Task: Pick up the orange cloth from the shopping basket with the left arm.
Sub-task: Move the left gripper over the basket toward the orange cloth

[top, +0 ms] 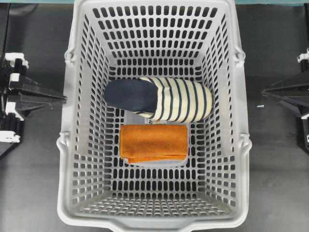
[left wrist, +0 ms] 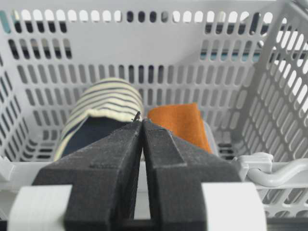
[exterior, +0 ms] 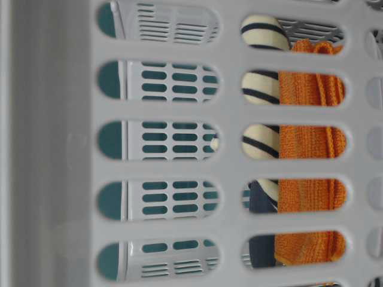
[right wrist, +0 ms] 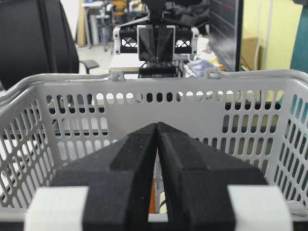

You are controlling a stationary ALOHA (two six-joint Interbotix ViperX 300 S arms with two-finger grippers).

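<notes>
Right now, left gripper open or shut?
Shut. In the left wrist view the left gripper has its fingers pressed together at the tips, holding nothing, outside the shopping basket with the orange cloth beyond it.

Orange cloth (top: 153, 142); navy-and-cream striped slipper (top: 164, 98)

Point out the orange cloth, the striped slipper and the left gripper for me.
orange cloth (top: 153, 141): overhead view, middle of its top face.
striped slipper (top: 178, 99): overhead view, striped upper.
left gripper (left wrist: 142, 124): left wrist view, between the closed fingertips.
</notes>
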